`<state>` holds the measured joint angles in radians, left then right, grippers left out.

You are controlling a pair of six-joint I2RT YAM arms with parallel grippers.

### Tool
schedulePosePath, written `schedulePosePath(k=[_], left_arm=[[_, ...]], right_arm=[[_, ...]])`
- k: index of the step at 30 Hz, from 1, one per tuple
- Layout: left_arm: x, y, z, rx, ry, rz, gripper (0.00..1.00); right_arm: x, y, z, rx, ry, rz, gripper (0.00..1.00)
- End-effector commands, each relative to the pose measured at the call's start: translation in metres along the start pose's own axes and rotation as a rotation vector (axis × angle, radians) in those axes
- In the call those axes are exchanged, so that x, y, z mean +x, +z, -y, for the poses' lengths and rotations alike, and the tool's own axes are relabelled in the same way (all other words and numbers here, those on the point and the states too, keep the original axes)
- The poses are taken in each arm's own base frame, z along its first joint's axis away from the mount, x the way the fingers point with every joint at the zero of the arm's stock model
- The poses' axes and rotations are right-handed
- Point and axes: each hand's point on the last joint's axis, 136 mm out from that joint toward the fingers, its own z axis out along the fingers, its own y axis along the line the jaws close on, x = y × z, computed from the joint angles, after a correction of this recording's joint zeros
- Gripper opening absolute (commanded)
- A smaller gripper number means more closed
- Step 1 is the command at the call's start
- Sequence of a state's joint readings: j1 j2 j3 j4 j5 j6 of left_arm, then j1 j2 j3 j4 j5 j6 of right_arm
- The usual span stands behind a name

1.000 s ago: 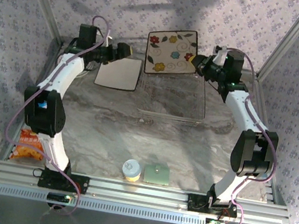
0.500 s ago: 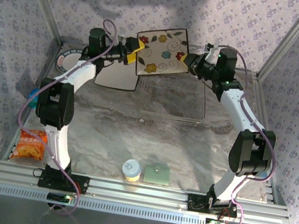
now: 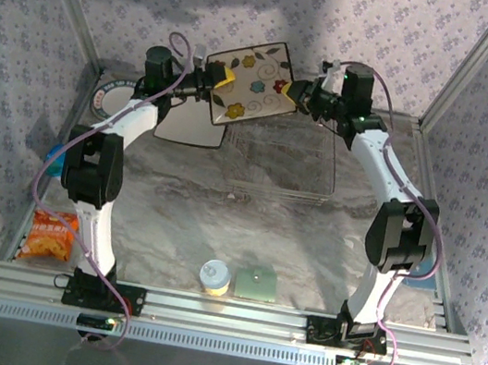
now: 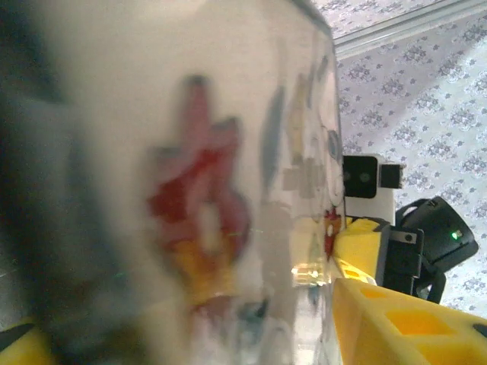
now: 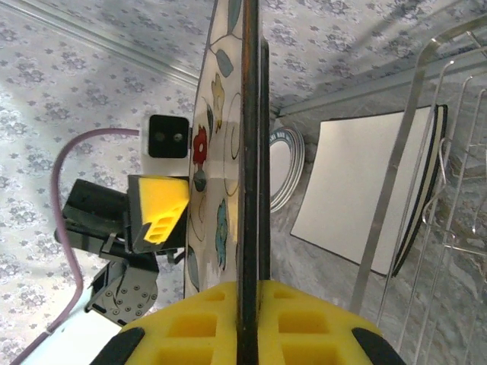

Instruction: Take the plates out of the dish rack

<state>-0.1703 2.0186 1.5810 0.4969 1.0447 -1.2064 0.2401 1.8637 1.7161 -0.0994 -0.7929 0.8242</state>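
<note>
Flowered plate (image 3: 253, 83) aloft — tilted, above dish rack (image 3: 285, 163)

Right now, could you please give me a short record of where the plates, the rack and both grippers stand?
flower plate: held in the air above the dish rack's far left corner
right gripper: shut on the plate's right edge
left gripper: at its left edge; grip unclear
plain square plate: on the table, left of the rack
round plates: stacked far left
</note>
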Motion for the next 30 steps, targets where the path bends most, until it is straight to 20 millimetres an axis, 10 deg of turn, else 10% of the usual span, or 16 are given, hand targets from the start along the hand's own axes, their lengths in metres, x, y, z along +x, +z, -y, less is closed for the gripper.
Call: schedulePosePath(k=[1,11,15,23,30], left_arm=[[-0.001,-0.001,0.015,0.039,0.040,-0.031,0.50],[0.006,-0.002,0.012,0.020,0.031,-0.059,0.01],[0.006,-0.003,0.013,0.018,0.035,-0.050,0.00],[0.000,-0.009,0.018,0.014,0.044,-0.016,0.00],[-0.008,-0.015,0.021,0.015,0.051,0.010,0.00]], right_arm=[[-0.023,-0.020,-0.066,-0.133,-0.186,0.028,0.00],[-0.025,-0.013,-0.068,-0.129,-0.194,-0.016,0.00],[-0.023,-0.008,-0.064,-0.111,-0.182,-0.028,0.00],[-0.026,-0.010,-0.057,-0.061,-0.178,-0.024,0.79],[-0.026,-0.016,-0.055,0.011,-0.222,-0.033,0.99]])
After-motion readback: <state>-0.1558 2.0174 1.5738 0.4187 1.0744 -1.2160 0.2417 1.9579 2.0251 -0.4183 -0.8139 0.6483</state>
